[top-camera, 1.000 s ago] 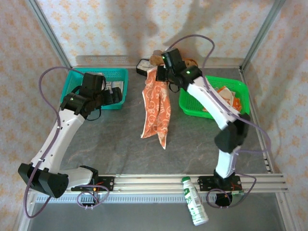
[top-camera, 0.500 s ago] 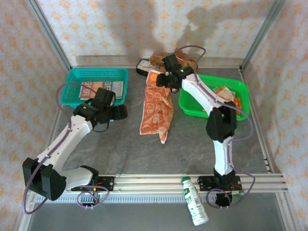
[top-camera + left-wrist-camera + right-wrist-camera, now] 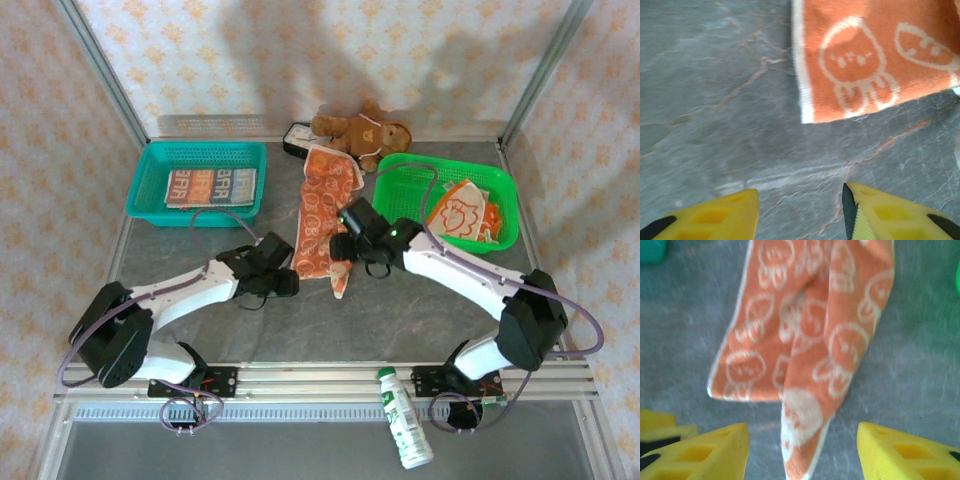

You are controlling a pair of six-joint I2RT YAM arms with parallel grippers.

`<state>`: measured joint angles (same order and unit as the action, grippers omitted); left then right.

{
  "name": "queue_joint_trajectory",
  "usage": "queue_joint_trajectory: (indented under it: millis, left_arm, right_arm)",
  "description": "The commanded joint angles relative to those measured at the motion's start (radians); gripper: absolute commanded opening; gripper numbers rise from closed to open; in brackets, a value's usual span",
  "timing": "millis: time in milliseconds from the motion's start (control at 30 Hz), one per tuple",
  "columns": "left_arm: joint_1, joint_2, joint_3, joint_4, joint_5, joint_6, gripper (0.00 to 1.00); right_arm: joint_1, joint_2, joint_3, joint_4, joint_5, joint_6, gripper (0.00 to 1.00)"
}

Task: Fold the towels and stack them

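Both grippers hover low over the grey table (image 3: 400, 320), jaws apart and holding nothing. They flank the near end of an orange bear-print towel (image 3: 322, 215), which lies bunched into a long, creased strip in the middle of the table. The left gripper (image 3: 797, 196) faces the towel's near left corner (image 3: 807, 112), just short of its white hem. The right gripper (image 3: 800, 437) straddles the narrow folded tail (image 3: 801, 415) at the towel's near right.

The step in hand appears to be spreading the cloth flat before folding. It would go best if each gripper pinches a single layer right on the hem at its own corner. The two should then draw apart sideways so the central crease opens. The right side looks doubled over, so catching both layers there would leave it bunched.

A striped lettered towel (image 3: 210, 186) lies in the teal basket (image 3: 195, 148), and another orange-and-white towel (image 3: 458, 215) lies in the green basket (image 3: 400, 170).
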<state>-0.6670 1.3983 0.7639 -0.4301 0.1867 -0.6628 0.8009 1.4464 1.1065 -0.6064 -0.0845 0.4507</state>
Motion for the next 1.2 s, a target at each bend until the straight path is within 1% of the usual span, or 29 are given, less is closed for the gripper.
queue_joint_trajectory:
  millis: [0, 133, 233, 333, 367, 400, 500, 533, 600, 633, 667, 700, 733, 767, 900, 967, 1033, 1100, 1167]
  left_arm:
    - [-0.008, 0.05, 0.007, 0.128, -0.013, -0.016, 0.46]
    - [-0.008, 0.113, 0.031, 0.167, -0.029, 0.004, 0.41]
    - [-0.008, 0.16, 0.068, 0.143, -0.078, 0.026, 0.39]
    - [-0.006, 0.191, 0.093, 0.13, -0.113, 0.043, 0.35]
    - [-0.006, 0.198, 0.1, 0.125, -0.127, 0.046, 0.34]
    - [-0.006, 0.203, 0.107, 0.122, -0.141, 0.05, 0.31]
    - [-0.005, 0.218, 0.123, 0.126, -0.155, 0.063, 0.29]
    - [-0.005, 0.222, 0.134, 0.123, -0.155, 0.066, 0.29]
    - [-0.005, 0.232, 0.15, 0.114, -0.167, 0.073, 0.13]
    - [-0.005, 0.231, 0.156, 0.107, -0.176, 0.076, 0.11]
    - [-0.005, 0.229, 0.159, 0.101, -0.185, 0.078, 0.03]
    - [-0.005, 0.224, 0.161, 0.092, -0.197, 0.078, 0.0]
    - [-0.004, 0.214, 0.162, 0.078, -0.209, 0.08, 0.0]
    - [-0.005, 0.199, 0.165, 0.058, -0.225, 0.08, 0.0]
    - [-0.004, 0.115, 0.192, -0.084, -0.304, 0.077, 0.0]
    - [-0.004, 0.075, 0.198, -0.141, -0.316, 0.079, 0.0]
    - [-0.004, 0.046, 0.194, -0.169, -0.309, 0.081, 0.0]
    - [-0.004, 0.03, 0.172, -0.128, -0.247, 0.097, 0.0]
    - [-0.005, 0.049, 0.169, -0.098, -0.204, 0.093, 0.21]
  right_arm:
    - [0.045, -0.047, -0.09, 0.059, 0.043, 0.118, 0.58]
    - [0.084, -0.03, -0.149, 0.11, 0.028, 0.177, 0.58]
    - [0.087, 0.004, -0.165, 0.156, -0.01, 0.199, 0.58]
    - [0.087, 0.04, -0.161, 0.173, -0.01, 0.205, 0.58]
    - [0.087, 0.054, -0.157, 0.181, -0.011, 0.204, 0.56]
    - [0.087, 0.071, -0.151, 0.183, -0.011, 0.202, 0.54]
    - [0.087, 0.115, -0.136, 0.174, 0.0, 0.203, 0.43]
    - [0.087, 0.121, -0.134, 0.174, 0.005, 0.204, 0.42]
    - [0.087, 0.125, -0.132, 0.167, 0.024, 0.204, 0.31]
    - [0.087, 0.122, -0.131, 0.162, 0.035, 0.203, 0.27]
    - [0.087, 0.118, -0.131, 0.156, 0.046, 0.199, 0.2]
    - [0.087, 0.113, -0.13, 0.149, 0.057, 0.195, 0.11]
    - [0.087, 0.108, -0.126, 0.14, 0.068, 0.192, 0.05]
    - [0.087, 0.101, -0.119, 0.125, 0.08, 0.188, 0.01]
    - [0.087, 0.054, -0.108, 0.089, 0.094, 0.173, 0.01]
    - [0.087, 0.033, -0.105, 0.081, 0.084, 0.166, 0.0]
    - [0.087, 0.018, -0.108, 0.076, 0.068, 0.161, 0.0]
    - [0.087, 0.009, -0.113, 0.076, 0.053, 0.161, 0.0]
    - [0.087, 0.003, -0.12, 0.063, 0.082, 0.173, 0.0]
